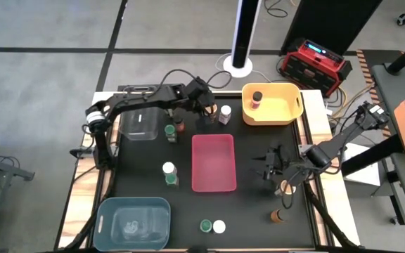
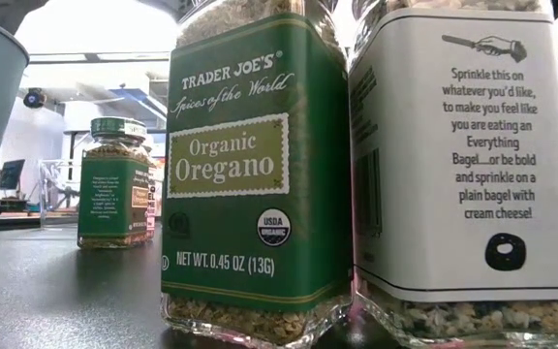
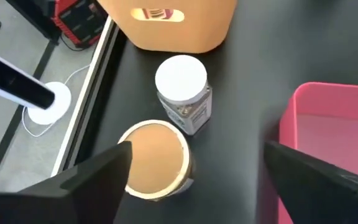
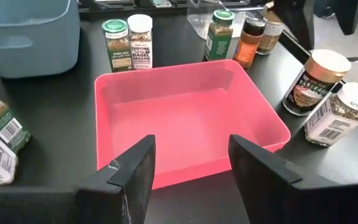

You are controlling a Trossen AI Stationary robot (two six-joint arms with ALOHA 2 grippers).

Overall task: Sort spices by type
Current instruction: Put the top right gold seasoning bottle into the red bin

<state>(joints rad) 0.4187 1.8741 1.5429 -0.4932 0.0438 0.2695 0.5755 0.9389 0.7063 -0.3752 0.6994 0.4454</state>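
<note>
Small spice jars stand upright on the black table. My left gripper (image 1: 206, 105) (image 3: 194, 152) is open at the far middle, its fingers on either side of an orange-lidded jar (image 3: 157, 158). A white-lidded jar (image 3: 182, 93) stands just right of that one. A dark-lidded jar (image 1: 256, 97) sits in the yellow bin (image 1: 287, 116). Green and orange jars (image 1: 174, 128) stand by the clear bin (image 1: 138, 125). A white and green pair (image 1: 169, 173) is left of the pink bin (image 1: 213, 165). My right gripper (image 1: 271, 167) (image 4: 191, 146) is open to the right of the pink bin, touching nothing. My left gripper comes from above over the orange-lidded jar's lid (image 3: 148, 155), which stands on the table. One finger (image 3: 114, 168) overlaps the lid's edge in the wrist view. I cannot tell whether it touches the jar.
A blue bin (image 1: 132, 218) sits at the near left corner. An oregano jar (image 2: 260, 174) and a bagel-seasoning jar (image 2: 473, 165) stand at the near edge, and an orange-lidded jar (image 1: 276, 216) at the near right. Bare table lies between the pink bin and the near jars.
</note>
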